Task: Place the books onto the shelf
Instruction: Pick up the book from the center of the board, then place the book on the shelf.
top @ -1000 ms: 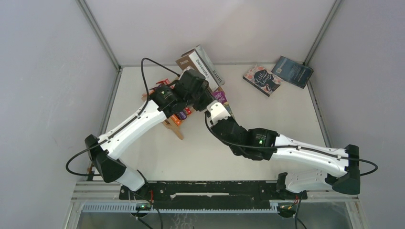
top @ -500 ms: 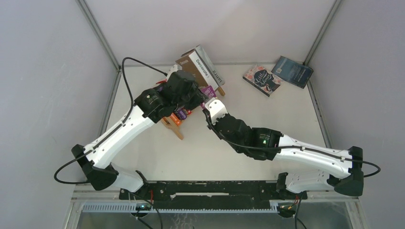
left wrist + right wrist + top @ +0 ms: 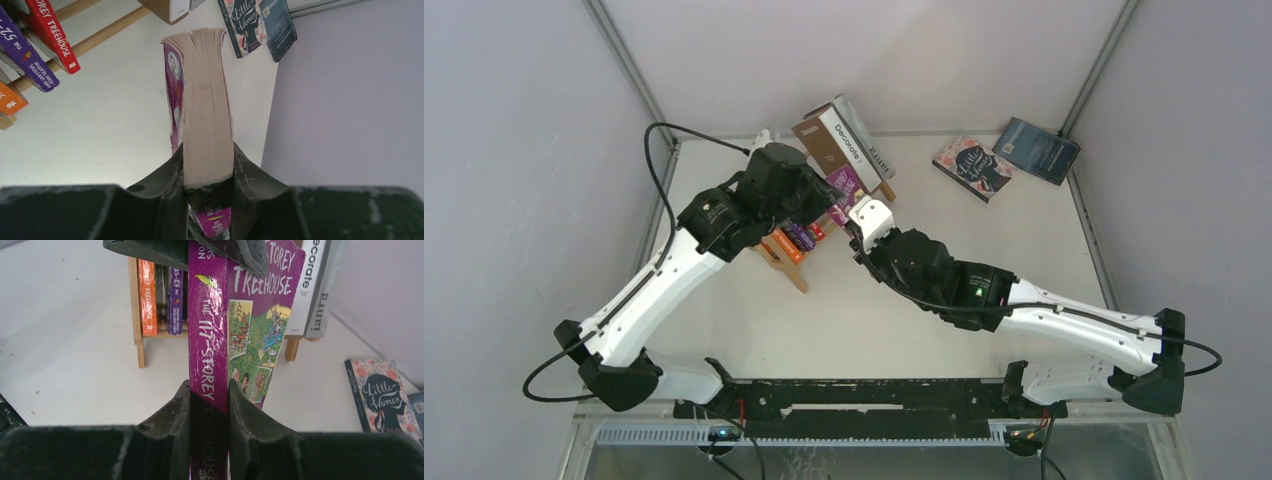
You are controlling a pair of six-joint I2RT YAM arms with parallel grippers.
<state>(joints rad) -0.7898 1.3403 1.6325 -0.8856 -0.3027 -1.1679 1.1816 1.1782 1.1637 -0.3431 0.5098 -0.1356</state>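
Purple book (image 3: 250, 330) pinched inside both left claw (image 3: 207, 150) and right claw (image 3: 209, 387), near shelf (image 3: 134, 300).

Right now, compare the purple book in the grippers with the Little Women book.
The purple book is clamped on edge by the left gripper and right gripper; the Little Women book lies flat on the table, untouched. The purple book has a bright cartoon cover; the Little Women book is dark with flowers. Neither is on the shelf yet.
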